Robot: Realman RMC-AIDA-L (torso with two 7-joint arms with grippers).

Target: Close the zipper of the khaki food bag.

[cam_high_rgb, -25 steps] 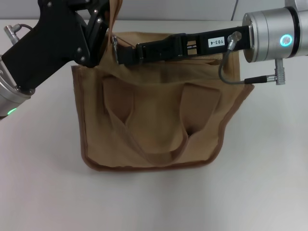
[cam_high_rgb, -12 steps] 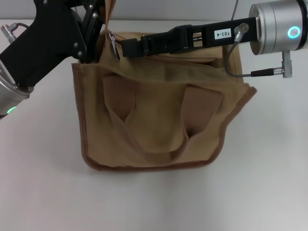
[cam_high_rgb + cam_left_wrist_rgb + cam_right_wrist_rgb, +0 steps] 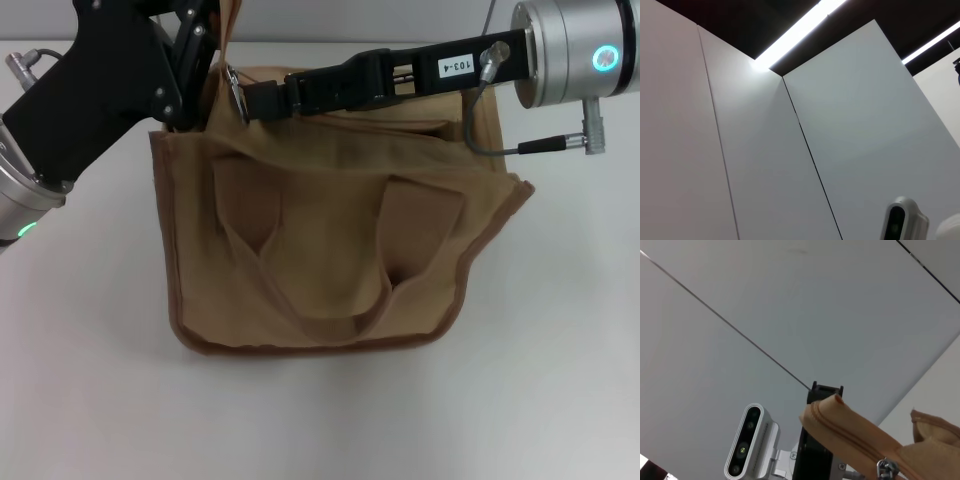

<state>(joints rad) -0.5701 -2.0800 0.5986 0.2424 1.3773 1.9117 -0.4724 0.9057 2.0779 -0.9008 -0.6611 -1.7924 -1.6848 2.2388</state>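
Observation:
The khaki food bag (image 3: 330, 260) lies on the white table with its handles folded over its front. Its zipper runs along the top edge, and the silver slider with its pull tab (image 3: 235, 88) sits at the left end. My right gripper (image 3: 255, 100) reaches across the bag's top from the right, and its narrow fingers are part open at the pull tab. My left gripper (image 3: 205, 50) stands at the bag's top left corner, pinching the raised end of the zip tape. The right wrist view shows that tape end (image 3: 855, 432), the slider (image 3: 885, 469) and the left gripper (image 3: 826, 390) behind it.
White table (image 3: 90, 400) surrounds the bag on all sides. The right arm's cable (image 3: 480, 150) hangs over the bag's top right corner. The left wrist view shows only wall panels, ceiling lights and the right arm's wrist camera (image 3: 902, 220).
The right arm has risen and its tip has lifted slightly. The bag's top left corner is still held up. The left gripper has hardly moved.

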